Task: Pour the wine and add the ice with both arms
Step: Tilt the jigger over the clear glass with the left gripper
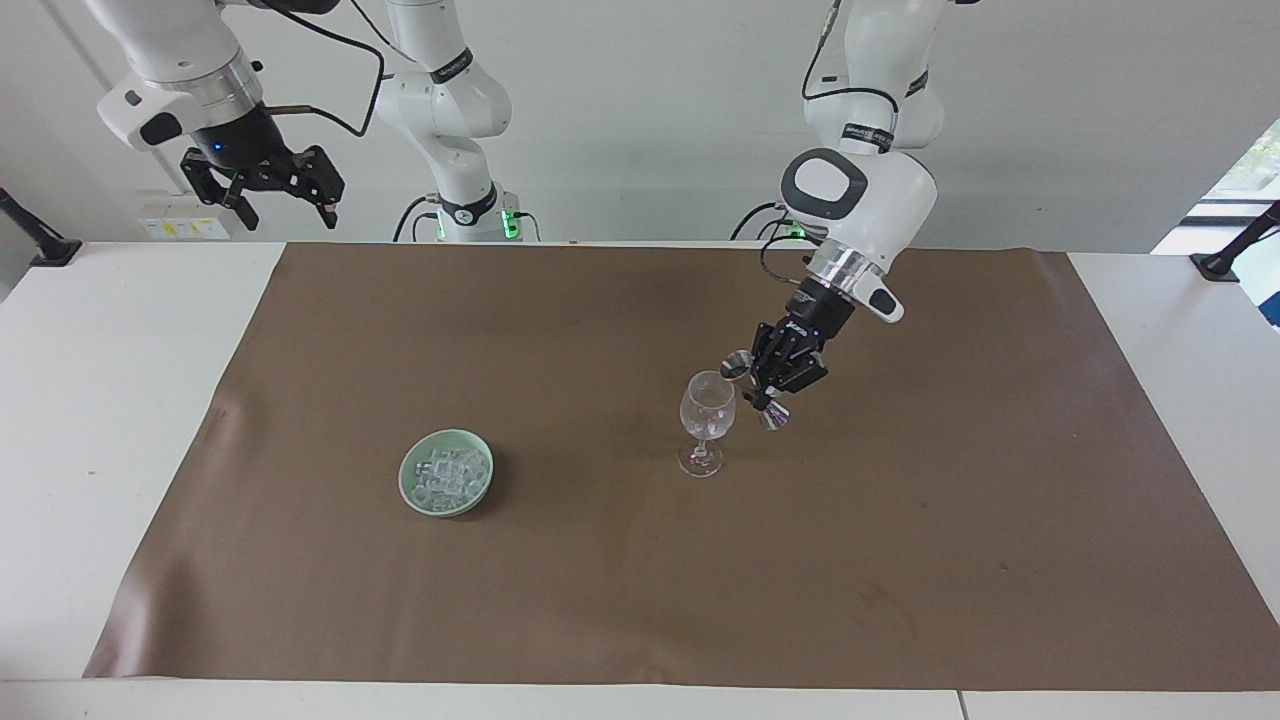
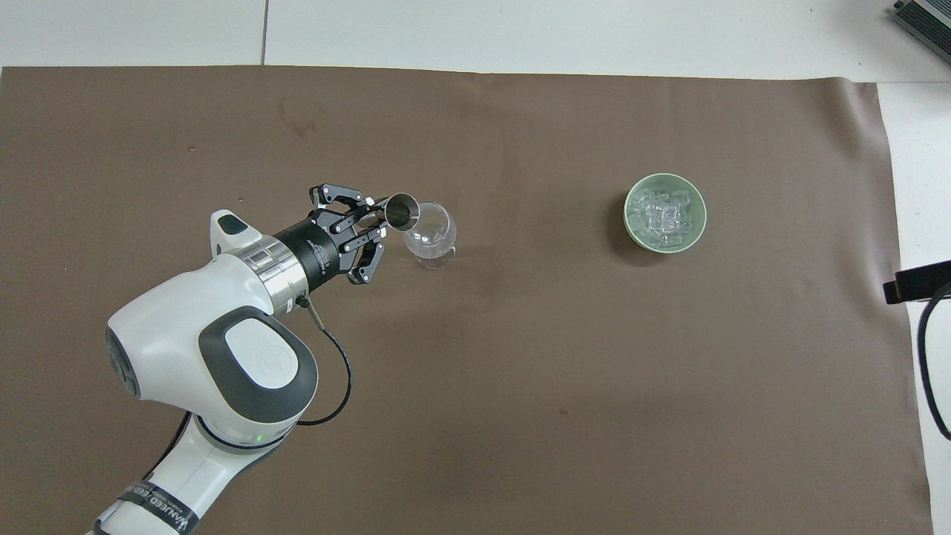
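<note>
left pincer [image 1: 762, 385] clamped on small shiny steel hourglass jigger [image 1: 740, 364], frame centre, tipped over clear stemmed wine glass [image 1: 706, 421] | right pincer [image 1: 262, 185] apart, upper left, waiting | risk: jigger lip nudges rim, toppling glass; wine misses bowl

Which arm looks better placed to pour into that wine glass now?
Left. Its left gripper is shut on the steel jigger, tilted at the wine glass rim. The open right gripper waits, raised at its own end.
</note>
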Motion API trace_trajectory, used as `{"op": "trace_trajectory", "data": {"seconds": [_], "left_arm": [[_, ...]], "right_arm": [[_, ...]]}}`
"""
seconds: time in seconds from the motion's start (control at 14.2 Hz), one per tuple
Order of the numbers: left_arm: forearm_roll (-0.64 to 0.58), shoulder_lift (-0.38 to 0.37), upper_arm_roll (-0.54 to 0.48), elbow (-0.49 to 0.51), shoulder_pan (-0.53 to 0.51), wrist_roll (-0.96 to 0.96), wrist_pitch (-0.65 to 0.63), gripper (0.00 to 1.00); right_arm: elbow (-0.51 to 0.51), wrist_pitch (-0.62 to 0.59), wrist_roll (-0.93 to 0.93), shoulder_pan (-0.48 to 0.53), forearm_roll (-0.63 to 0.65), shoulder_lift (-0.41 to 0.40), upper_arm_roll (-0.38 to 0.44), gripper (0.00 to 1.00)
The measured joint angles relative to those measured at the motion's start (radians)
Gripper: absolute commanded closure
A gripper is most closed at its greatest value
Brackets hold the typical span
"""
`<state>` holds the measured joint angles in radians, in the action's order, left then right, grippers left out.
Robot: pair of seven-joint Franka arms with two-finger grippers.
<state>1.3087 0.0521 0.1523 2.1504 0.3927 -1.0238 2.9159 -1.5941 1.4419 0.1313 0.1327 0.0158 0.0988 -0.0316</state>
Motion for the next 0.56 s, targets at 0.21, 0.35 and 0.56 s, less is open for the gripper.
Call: {"op": "trace_trajectory", "data": {"seconds": [0.21,0.35,0.56], "left_arm": [[-0.004,0.005,0.000,0.000,0.004,0.023,0.021,1.00],[-0.005,0.006,0.000,0.000,0.010,0.040,0.037,1.00],[-0.005,0.006,0.000,0.000,0.014,0.067,0.061,1.00]], "right_arm": [[0.000,0.000,0.000,0.000,0.000,0.000,0.000,0.00],[0.000,0.000,0.000,0.000,0.000,0.000,0.000,0.00],[0.000,0.000,0.000,0.000,0.000,0.000,0.000,0.00]]}}
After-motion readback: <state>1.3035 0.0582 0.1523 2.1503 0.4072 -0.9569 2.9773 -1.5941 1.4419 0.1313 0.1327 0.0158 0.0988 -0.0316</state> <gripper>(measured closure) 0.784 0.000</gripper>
